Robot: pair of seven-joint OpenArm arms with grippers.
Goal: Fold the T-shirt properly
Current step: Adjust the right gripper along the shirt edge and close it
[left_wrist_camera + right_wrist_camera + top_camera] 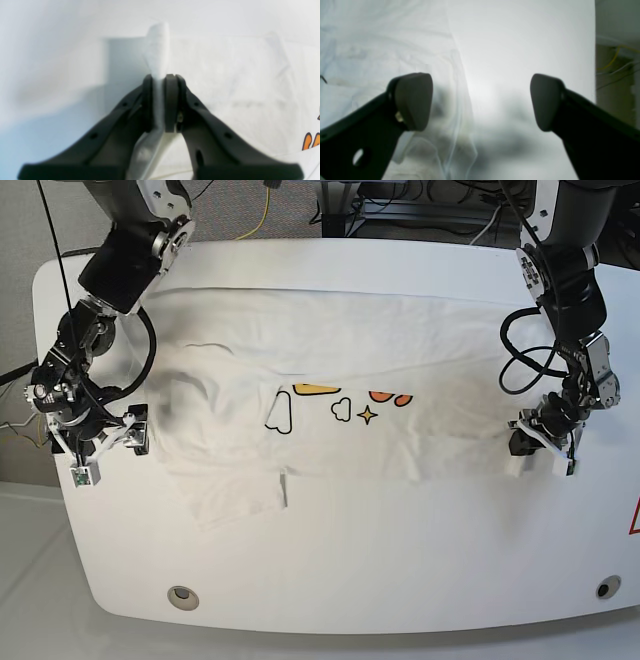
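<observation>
The T-shirt [330, 415] is lying on the white desk [400, 580]; left fingers [171, 102] are pinching its edge, right fingers [413, 100] are standing apart

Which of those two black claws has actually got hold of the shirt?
The left gripper, on the base view's right: its jaws are pinched on a fold of the T-shirt. The right gripper stands wide open, holding nothing.
</observation>
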